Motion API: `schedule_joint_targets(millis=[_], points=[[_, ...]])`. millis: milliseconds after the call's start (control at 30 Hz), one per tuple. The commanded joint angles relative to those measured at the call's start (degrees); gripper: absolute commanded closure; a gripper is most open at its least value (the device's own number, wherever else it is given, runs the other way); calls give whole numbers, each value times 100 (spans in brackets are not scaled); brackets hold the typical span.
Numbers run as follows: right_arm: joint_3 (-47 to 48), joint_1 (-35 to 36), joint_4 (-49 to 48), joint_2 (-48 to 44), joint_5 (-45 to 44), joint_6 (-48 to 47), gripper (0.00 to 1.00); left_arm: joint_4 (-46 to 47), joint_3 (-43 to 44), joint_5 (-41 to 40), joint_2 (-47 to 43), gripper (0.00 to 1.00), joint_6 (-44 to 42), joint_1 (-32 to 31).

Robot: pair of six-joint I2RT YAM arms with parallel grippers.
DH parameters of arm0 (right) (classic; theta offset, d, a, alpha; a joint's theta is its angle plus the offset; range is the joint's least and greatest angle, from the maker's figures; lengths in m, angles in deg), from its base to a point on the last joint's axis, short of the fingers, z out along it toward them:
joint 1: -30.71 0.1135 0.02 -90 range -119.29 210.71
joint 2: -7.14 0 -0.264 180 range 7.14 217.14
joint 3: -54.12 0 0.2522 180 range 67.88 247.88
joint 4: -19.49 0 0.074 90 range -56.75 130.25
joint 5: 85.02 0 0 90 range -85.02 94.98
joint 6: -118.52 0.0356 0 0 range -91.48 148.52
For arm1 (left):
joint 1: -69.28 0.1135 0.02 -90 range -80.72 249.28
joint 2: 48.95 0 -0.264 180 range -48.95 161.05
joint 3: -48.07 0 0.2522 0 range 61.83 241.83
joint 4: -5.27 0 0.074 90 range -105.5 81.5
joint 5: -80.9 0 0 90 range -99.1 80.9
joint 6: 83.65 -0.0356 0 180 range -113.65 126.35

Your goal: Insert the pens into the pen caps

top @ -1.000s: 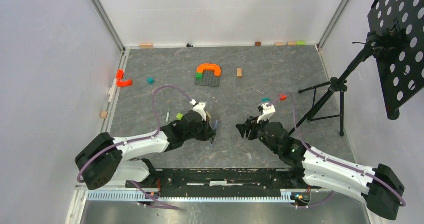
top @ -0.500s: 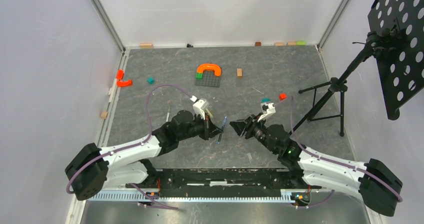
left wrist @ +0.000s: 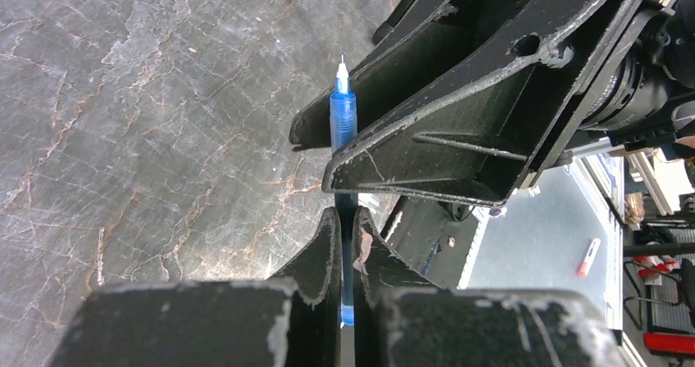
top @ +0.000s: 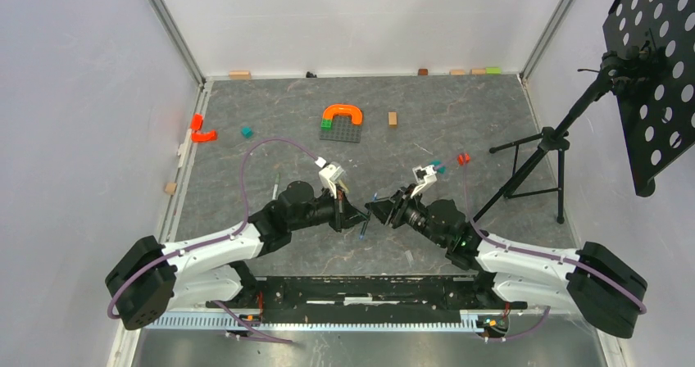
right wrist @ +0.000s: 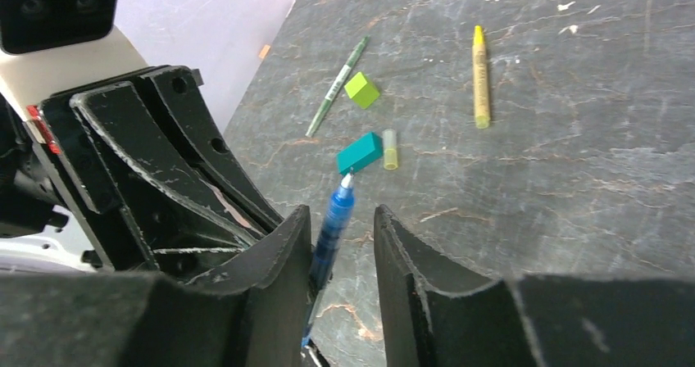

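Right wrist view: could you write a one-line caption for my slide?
Blue pen inside the open right claw, with green pen, yellow pen and teal block on the table beyond.

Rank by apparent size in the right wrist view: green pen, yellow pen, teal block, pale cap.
1. green pen and yellow pen: alike in length, so unranked.
2. teal block.
3. pale cap, slimmer than the block.
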Motion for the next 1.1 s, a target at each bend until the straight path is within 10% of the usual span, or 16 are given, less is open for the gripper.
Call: schedule_joint_targets(millis=[0, 233, 367, 467, 1067], points=[[265, -7, -516, 150, 342, 73, 65, 391, -22, 197, 20, 98, -242, -32], [278, -1, -610, 243, 592, 30, 100, 407, -73, 212, -32, 95, -302, -32], [163, -10, -730, 60, 658, -199, 100, 504, -280, 281, -310, 22, -371, -32], [-134, -8, -1306, -225, 1028, -441, 100, 808, -619, 343, -754, 6, -418, -32], [-288, -5, -3265, -188, 2866, -463, 100, 2554, -584, 1815, -527, 44, 54, -37]])
